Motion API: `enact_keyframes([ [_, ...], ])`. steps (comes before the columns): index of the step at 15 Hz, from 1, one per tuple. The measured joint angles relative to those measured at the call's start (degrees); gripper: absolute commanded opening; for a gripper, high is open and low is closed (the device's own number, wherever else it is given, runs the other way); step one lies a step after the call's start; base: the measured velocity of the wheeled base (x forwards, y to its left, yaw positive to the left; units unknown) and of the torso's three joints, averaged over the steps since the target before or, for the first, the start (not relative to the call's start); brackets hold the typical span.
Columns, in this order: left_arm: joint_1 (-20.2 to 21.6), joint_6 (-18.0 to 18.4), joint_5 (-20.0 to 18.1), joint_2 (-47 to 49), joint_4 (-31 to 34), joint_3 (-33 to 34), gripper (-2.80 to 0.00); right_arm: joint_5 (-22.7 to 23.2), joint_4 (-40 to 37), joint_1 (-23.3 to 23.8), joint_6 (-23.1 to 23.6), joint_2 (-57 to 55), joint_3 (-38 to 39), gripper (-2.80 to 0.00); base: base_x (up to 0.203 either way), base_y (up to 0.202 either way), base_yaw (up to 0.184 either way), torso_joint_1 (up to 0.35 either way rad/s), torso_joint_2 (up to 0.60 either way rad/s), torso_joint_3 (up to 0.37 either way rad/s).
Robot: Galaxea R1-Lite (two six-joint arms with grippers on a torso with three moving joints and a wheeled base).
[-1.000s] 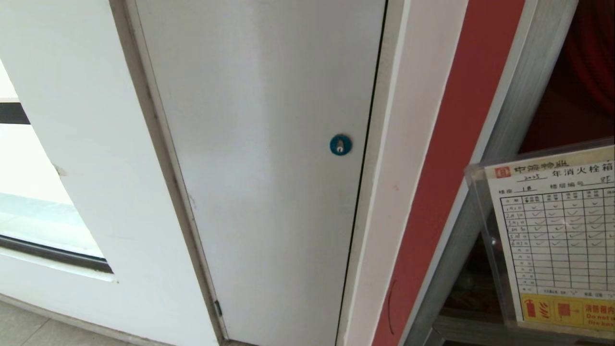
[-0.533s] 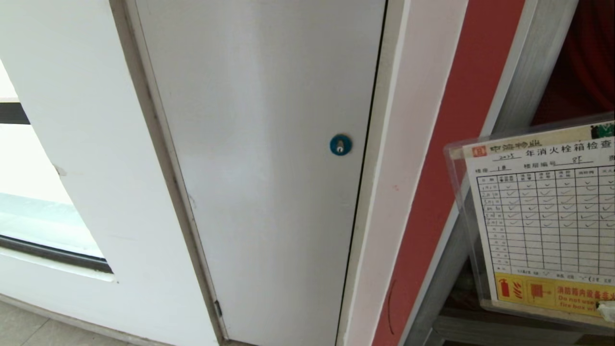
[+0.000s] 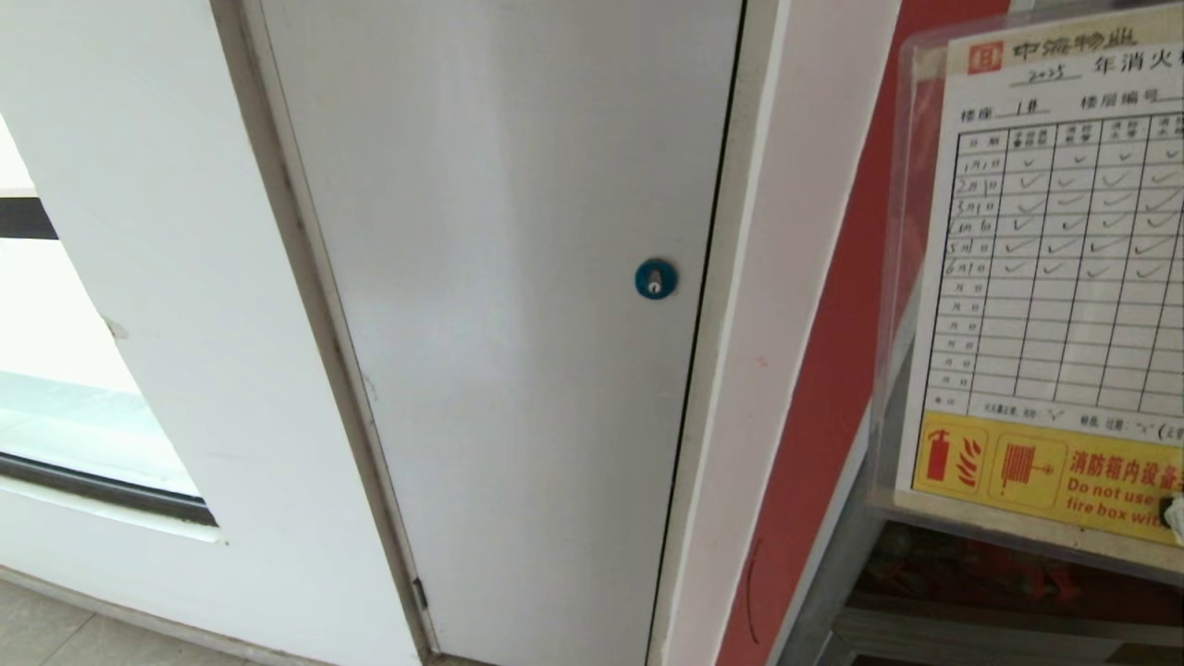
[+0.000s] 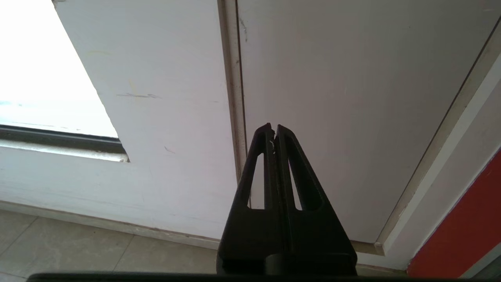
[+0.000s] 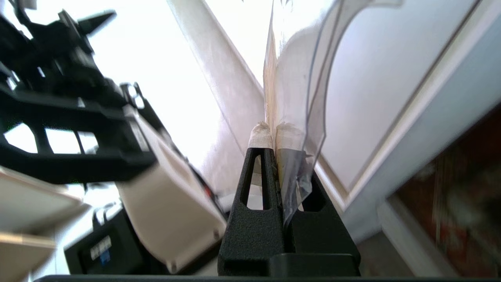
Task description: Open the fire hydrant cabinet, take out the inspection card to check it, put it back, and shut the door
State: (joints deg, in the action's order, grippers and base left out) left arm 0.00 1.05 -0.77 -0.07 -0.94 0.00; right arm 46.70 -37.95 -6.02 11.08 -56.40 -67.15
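The white grid-printed inspection card in its clear plastic sleeve (image 3: 1054,277) runs off the head view's right edge, its lower corner pinched between the right gripper's (image 5: 273,135) tape-wrapped fingertips (image 5: 260,136).

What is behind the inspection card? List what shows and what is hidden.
Around the card, held up by the right end effector, show a red strip, a silver frame and dark red interior below. Whatever lies directly behind it is covered.

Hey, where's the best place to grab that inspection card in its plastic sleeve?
Probably its bottom edge, from below: the inspection card is thin, flat and upright, so fingers can close on front and back. The right hand already pinches an edge that way.
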Motion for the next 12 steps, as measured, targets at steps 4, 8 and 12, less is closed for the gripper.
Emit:
enact_keyframes([
  [4, 0.00, -0.01, 0.00, 0.00, 0.00, 0.00, -2.80, 0.12, 2.38, -2.79, -0.67, -1.63, -0.11, -2.80, 0.000, 0.000, 0.000, 0.000, 0.00, 0.000],
  [8, 0.00, -0.01, -0.02, 0.00, 0.00, 0.00, -2.80, -0.37, 5.31, -8.21, -2.31, -3.80, -0.72, -2.80, 0.000, 0.000, 0.000, 0.000, 0.00, 0.000],
  [12, 0.00, 0.00, -0.04, 0.00, 0.00, 0.00, -2.80, -3.66, 10.20, -12.85, -6.71, -5.78, -1.34, -2.80, 0.000, 0.000, 0.000, 0.000, 0.00, 0.000],
])
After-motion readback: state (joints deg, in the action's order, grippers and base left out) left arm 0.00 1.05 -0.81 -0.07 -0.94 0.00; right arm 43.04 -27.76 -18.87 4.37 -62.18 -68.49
